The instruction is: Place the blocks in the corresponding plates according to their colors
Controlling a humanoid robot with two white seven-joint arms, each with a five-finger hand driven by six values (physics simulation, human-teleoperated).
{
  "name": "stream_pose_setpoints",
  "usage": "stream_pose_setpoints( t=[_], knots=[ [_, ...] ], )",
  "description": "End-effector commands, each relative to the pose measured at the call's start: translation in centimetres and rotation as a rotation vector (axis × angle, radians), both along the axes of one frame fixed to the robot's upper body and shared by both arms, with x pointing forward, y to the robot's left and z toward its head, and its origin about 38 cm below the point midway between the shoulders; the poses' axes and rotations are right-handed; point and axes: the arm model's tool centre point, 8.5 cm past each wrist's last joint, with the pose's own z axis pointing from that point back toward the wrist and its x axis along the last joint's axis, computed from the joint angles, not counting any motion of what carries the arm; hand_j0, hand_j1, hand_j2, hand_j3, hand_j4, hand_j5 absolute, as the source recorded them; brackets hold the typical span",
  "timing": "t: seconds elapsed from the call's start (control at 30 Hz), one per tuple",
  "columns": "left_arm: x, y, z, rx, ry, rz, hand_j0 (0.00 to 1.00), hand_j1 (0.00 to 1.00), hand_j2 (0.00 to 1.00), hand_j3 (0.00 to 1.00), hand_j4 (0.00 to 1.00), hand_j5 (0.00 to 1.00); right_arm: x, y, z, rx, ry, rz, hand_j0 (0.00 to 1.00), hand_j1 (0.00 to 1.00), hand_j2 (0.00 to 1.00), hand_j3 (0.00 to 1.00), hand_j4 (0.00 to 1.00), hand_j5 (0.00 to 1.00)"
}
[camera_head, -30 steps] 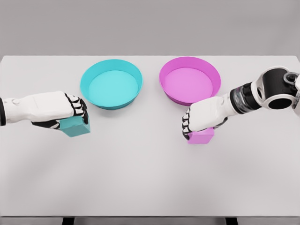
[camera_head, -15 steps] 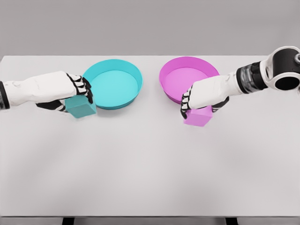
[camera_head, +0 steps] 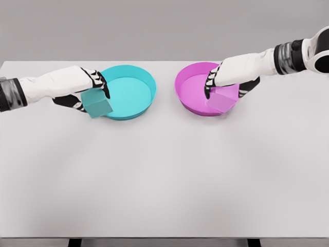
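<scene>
Right now the teal block [camera_head: 97, 103] sits pinched in the left hand [camera_head: 77, 90], overlapping the cyan plate's [camera_head: 134, 114] rim at its 9 o'clock. Meanwhile the pink block [camera_head: 222, 100], clasped by the right hand [camera_head: 231, 77], hangs over the magenta plate [camera_head: 193, 109] toward 4 o'clock, both plates resting on the white table [camera_head: 164, 180].

Two plates sit side by side toward the back of a table [camera_head: 164, 180], the left plate [camera_head: 134, 85] with a block [camera_head: 97, 102] over its left rim, the right plate [camera_head: 193, 82] with a block [camera_head: 222, 100] above its inside.
</scene>
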Motion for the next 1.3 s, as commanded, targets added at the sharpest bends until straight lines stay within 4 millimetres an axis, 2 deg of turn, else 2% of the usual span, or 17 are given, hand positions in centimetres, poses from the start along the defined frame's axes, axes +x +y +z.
stream_pose_setpoints(
  t=[0.0,0.13,0.2,0.27,0.3,0.37,0.6,0.67,0.77,0.83,0.93,1.07,1.17,1.27],
  knots=[
    [0.4,0.0,-0.7,-0.024,0.023,0.015,0.56,0.56,0.56,0.56,0.56,0.56,1.3,-0.4,-0.1,0.027,0.017,-0.049,0.49,0.49,0.49,0.49,0.49,0.49],
    [1.1,-0.1,-1.0,-0.042,0.033,0.029,0.56,0.56,0.56,0.56,0.56,0.56,3.3,0.7,0.7,0.039,0.004,-0.078,0.49,0.49,0.49,0.49,0.49,0.49],
    [1.6,-0.4,-0.8,-0.057,0.031,0.032,0.56,0.56,0.56,0.56,0.56,0.56,3.7,1.0,0.6,0.042,0.007,-0.085,0.49,0.49,0.49,0.49,0.49,0.49],
    [2.0,-0.5,-1.4,-0.070,0.049,0.040,0.56,0.56,0.56,0.56,0.56,0.56,4.1,0.9,0.7,0.043,0.004,-0.097,0.50,0.50,0.50,0.50,0.50,0.50],
    [2.2,-0.7,-1.5,-0.077,0.051,0.042,0.56,0.56,0.56,0.56,0.56,0.56,4.1,1.0,0.6,0.042,0.007,-0.098,0.54,0.54,0.54,0.54,0.54,0.54],
    [2.6,-0.7,-1.6,-0.086,0.056,0.050,0.56,0.56,0.56,0.56,0.56,0.56,4.1,0.7,0.6,0.042,0.006,-0.104,1.00,1.00,1.00,1.00,1.00,1.00],
    [4.1,-0.8,-2.0,-0.121,0.081,0.082,0.56,0.56,0.56,0.56,0.56,0.56,4.2,0.5,1.4,0.051,-0.004,-0.108,1.00,1.00,1.00,1.00,1.00,1.00],
    [4.2,-0.9,-1.9,-0.124,0.080,0.082,0.56,0.56,0.56,0.56,0.56,0.56,4.2,-0.3,1.6,0.060,0.001,-0.123,1.00,1.00,1.00,1.00,1.00,1.00],
    [4.4,-1.3,-2.2,-0.135,0.088,0.081,0.56,0.56,0.56,0.56,0.56,0.56,3.9,-4.1,1.8,0.074,0.002,-0.196,1.00,1.00,1.00,1.00,1.00,1.00],
    [4.9,-1.6,-2.3,-0.150,0.095,0.086,0.56,0.56,0.56,0.56,0.56,0.56,3.1,-7.9,1.9,0.128,0.028,-0.271,1.00,1.00,1.00,1.00,1.00,1.00],
    [5.7,-2.0,-2.9,-0.172,0.120,0.101,0.56,0.56,0.56,0.56,0.56,0.56,2.5,-11.3,3.5,0.178,-0.003,-0.341,1.00,1.00,1.00,1.00,1.00,1.00],
    [6.6,-2.8,-3.8,-0.203,0.154,0.114,0.56,0.56,0.56,0.56,0.56,0.56,2.2,-11.6,2.6,0.186,0.018,-0.348,1.00,1.00,1.00,1.00,1.00,1.00],
    [6.9,-3.4,-4.5,-0.218,0.175,0.118,0.57,0.57,0.57,0.57,0.57,0.57,1.9,-11.8,0.7,0.174,0.055,-0.355,1.00,1.00,1.00,1.00,1.00,1.00],
    [7.2,-3.1,-4.2,-0.219,0.176,0.129,0.58,0.58,0.58,0.58,0.58,0.58,1.9,-11.8,0.6,0.170,0.055,-0.355,1.00,1.00,1.00,1.00,1.00,1.00]
  ],
)
